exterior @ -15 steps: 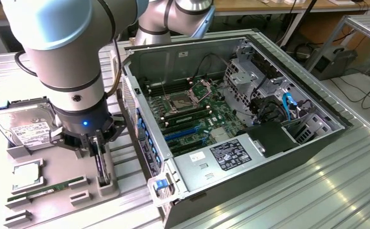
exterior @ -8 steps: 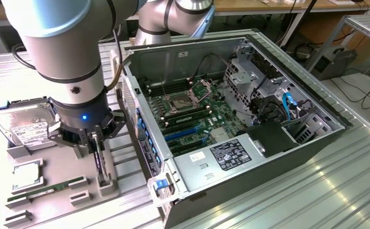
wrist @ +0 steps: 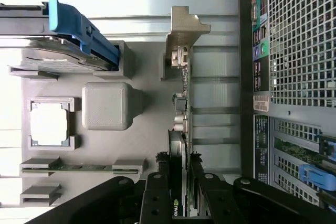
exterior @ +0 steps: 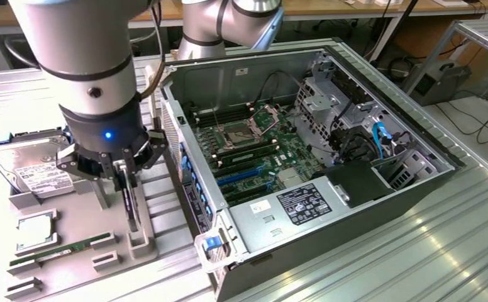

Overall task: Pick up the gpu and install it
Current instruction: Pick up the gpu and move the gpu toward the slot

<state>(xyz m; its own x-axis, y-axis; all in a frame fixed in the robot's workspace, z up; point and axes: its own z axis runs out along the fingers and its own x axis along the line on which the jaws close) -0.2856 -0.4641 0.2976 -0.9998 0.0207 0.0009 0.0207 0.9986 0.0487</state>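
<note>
the exterior view looks down at a slant from high and well back, taking in the gripper point(exterior: 122, 182), the tray point(exterior: 143, 248) under it and the open case point(exterior: 227, 82) beside it. the wrist view sits close behind the fingers point(wrist: 157, 198), facing straight down along the gpu point(wrist: 181, 103) between them. both share gpu, tray and case wall.

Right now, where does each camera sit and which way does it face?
Exterior view: high up, looking down at the open computer case and parts tray; the arm and gripper show.
Wrist view: on the wrist, looking down along the gripper, shut on the gpu held on edge just above the parts tray.
Both share the gripper, gpu, parts tray and computer case.
</note>
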